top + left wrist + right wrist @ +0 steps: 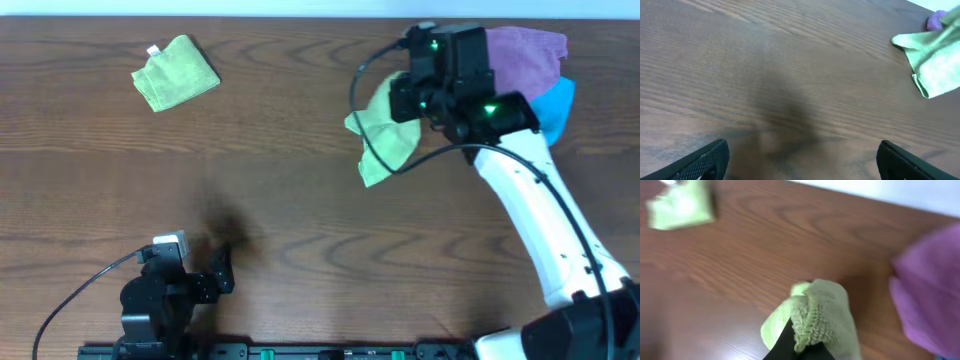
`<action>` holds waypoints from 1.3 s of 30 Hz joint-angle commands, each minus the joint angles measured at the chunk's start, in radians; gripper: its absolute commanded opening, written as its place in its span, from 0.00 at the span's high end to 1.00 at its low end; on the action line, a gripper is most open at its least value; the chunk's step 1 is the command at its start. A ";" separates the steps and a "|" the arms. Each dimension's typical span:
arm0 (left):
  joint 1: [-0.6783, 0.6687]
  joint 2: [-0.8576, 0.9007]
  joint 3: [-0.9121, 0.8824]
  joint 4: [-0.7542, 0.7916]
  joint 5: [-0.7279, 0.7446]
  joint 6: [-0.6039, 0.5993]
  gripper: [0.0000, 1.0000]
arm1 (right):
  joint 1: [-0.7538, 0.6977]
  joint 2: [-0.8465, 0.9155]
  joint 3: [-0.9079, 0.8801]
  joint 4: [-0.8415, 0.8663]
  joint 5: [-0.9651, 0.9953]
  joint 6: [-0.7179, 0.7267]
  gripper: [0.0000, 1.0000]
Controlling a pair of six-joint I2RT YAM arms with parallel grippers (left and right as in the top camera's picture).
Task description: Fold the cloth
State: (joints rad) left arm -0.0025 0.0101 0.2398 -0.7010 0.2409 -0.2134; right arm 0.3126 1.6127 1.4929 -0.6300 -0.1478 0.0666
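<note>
We have the right fingers (pixel 799 347) clenched on the cloth (pixel 388 140), bunched just beside the purple cloth (pixel 525 55); left fingers (pixel 802 157) released, holding nothing. Suggest we drag it out onto the worktop (pixel 300 210) and spread it flat before folding.

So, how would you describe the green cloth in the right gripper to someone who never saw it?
On the wooden table, look at the far right corner, where the white arm reaches. Just left of the purple cloth, a crumpled lime-green cloth is pinched in the right gripper; the other green cloth lies folded, far left.
</note>
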 commanded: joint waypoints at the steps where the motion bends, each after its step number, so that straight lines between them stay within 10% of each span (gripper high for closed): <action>1: -0.004 -0.006 -0.003 0.003 0.016 -0.013 0.05 | 0.058 -0.009 0.005 0.038 -0.113 -0.001 0.99; 16: -0.004 -0.006 -0.003 0.031 0.011 -0.030 0.05 | 0.344 -0.010 0.127 0.011 -0.180 0.016 0.99; 39: -0.004 -0.006 -0.002 0.032 0.011 -0.030 0.05 | 0.325 0.156 0.147 0.015 -0.008 -0.052 0.99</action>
State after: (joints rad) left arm -0.0025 0.0101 0.2398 -0.6727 0.2405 -0.2367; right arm 0.6601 1.7409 1.6279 -0.6300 -0.2733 0.0658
